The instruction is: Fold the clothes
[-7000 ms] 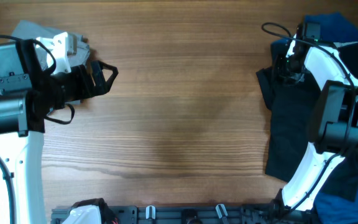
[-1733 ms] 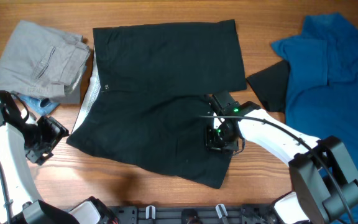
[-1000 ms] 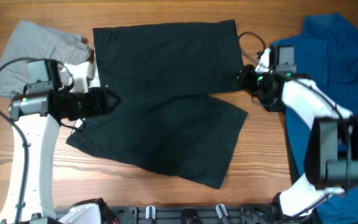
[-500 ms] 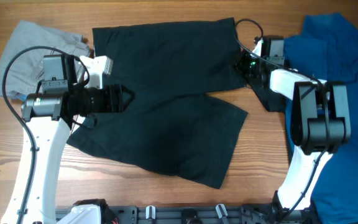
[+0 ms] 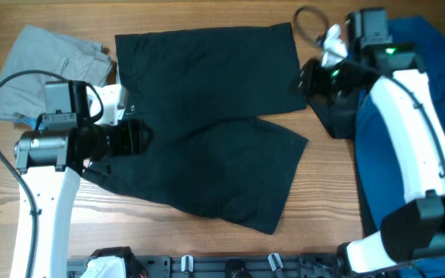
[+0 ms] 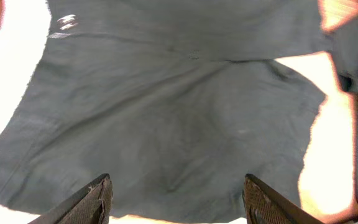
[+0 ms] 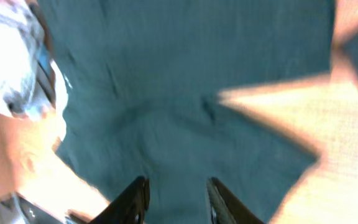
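The black shorts (image 5: pixel 207 116) lie spread on the wooden table, waistband at the left with pale lining showing, legs toward the right. They fill the left wrist view (image 6: pixel 166 106) and the right wrist view (image 7: pixel 185 106). My left gripper (image 5: pixel 141 135) hovers over the waistband side, open and empty, its fingertips (image 6: pixel 101 193) wide apart. My right gripper (image 5: pixel 306 77) is raised over the right edge of the upper leg, its fingers (image 7: pixel 138 196) parted with nothing between them.
A grey folded garment (image 5: pixel 49 66) lies at the back left. A large blue shirt (image 5: pixel 423 69) lies at the right, with a dark cloth piece (image 5: pixel 338 116) beside it. A rail runs along the front edge (image 5: pixel 222 266).
My right arm has lifted and drawn back from the upper leg's right edge. My left arm has shifted slightly down and left over the waistband. The shorts have not moved.
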### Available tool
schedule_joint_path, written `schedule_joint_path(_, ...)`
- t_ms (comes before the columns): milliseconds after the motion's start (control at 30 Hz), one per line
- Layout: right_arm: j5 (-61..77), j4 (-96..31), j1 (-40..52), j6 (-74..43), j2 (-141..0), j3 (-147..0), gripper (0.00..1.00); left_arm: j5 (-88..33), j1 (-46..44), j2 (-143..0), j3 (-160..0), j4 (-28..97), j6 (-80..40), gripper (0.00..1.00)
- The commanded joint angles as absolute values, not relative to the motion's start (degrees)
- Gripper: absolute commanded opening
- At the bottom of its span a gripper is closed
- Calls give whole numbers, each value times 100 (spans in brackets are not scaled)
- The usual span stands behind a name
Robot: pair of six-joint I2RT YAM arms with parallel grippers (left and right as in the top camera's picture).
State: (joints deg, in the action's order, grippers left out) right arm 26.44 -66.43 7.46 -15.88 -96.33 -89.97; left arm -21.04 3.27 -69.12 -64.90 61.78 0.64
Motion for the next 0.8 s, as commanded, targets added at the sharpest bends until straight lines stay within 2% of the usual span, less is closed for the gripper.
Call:
schedule_joint_path(0, 1678, -6781, 1393, -1710, -9614, -8744, 40, -1562, 567, -6858, -6591, 6211, -543, 67)
schedule_joint_path(100, 1594, -6114, 1428, -2259, -9913, -8132, 22, -1555, 548, -6858, -6591, 6200, -473, 68)
schedule_joint_path(233, 1579, -5256, 1415, -2231, -10814, -7400, 13, -1553, 548, -6858, -6591, 6182, -471, 70)
schedule_joint_path(267, 1588, -5022, 1420, -2099, -10975, -7341, 15, -1553, 548, -6858, -6591, 6163, -471, 70)
schedule_joint_path(333, 1535, -4431, 1424, -1068, -11487, -7299, 51, -1555, 548, -6858, -6591, 6090, -475, 71)
schedule_joint_path(433, 1260, -4193, 1424, -366, -11721, -7299, 50, -1557, 548, -6862, -6591, 6071, -475, 71)
schedule_joint_path(467, 1247, -4193, 1424, -294, -11721, -7299, 47, -1555, 548, -6862, -6591, 6071, -478, 71)
schedule_joint_path(500, 1201, -4191, 1424, -298, -11723, -7299, 39, -1557, 548, -6864, -6591, 6071, -478, 71)
schedule_joint_path(533, 1138, -4195, 1424, -301, -11723, -7299, 23, -1555, 548, -6864, -6591, 6069, -478, 71)
schedule_joint_path(567, 1133, -4200, 1424, -298, -11723, -7299, 15, -1557, 548, -6862, -6591, 6069, -478, 71)
schedule_joint_path(700, 1135, -4158, 1424, -49, -11723, -7299, 4, -1557, 548, -6864, -6591, 6071, -482, 71)
schedule_joint_path(733, 1135, -4128, 1417, 183, -11721, -7306, 11, -1557, 548, -6864, -6591, 6071, -482, 71)
schedule_joint_path(767, 1135, -4093, 1417, 314, -11719, -7319, 10, -1557, 548, -6864, -6591, 6071, -482, 71)
